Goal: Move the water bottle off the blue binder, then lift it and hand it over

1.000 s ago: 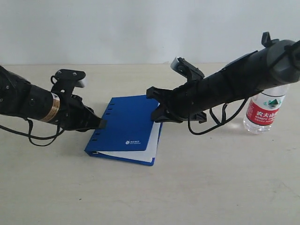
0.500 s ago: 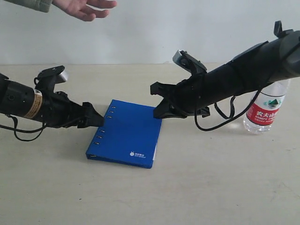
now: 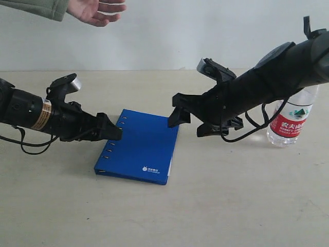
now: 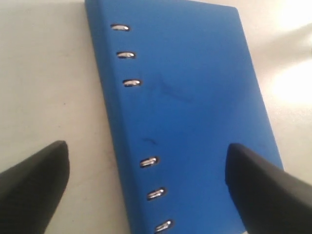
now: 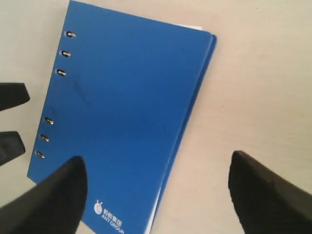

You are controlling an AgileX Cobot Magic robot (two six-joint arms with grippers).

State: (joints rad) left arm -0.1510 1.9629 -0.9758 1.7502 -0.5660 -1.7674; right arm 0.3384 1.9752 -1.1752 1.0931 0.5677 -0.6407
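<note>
The blue binder (image 3: pixel 138 152) lies flat and closed on the table, spine holes toward my left arm. My left gripper (image 3: pixel 113 131) is open at the spine edge, its jaws straddling the spine (image 4: pixel 146 180) low over the binder (image 4: pixel 185 87). My right gripper (image 3: pixel 189 123) hangs open over the binder's far long edge; in the right wrist view the binder (image 5: pixel 126 112) and its white logo lie under the open jaws (image 5: pixel 161 195). The water bottle (image 3: pixel 292 119), with its red-and-white label, stands on the table at the right, apart from the binder and half hidden by my right arm.
A person's open hand (image 3: pixel 96 10) in a green sleeve reaches in at the top left, above my left arm. The tan table (image 3: pixel 231 195) ends at a pale wall behind. My left gripper's fingertips (image 5: pixel 10 95) show at the edge of the right wrist view.
The binder, with its pages showing along one edge a second ago, now lies flat. My right gripper has drawn back to the right. A person's hand has come in at the top left.
</note>
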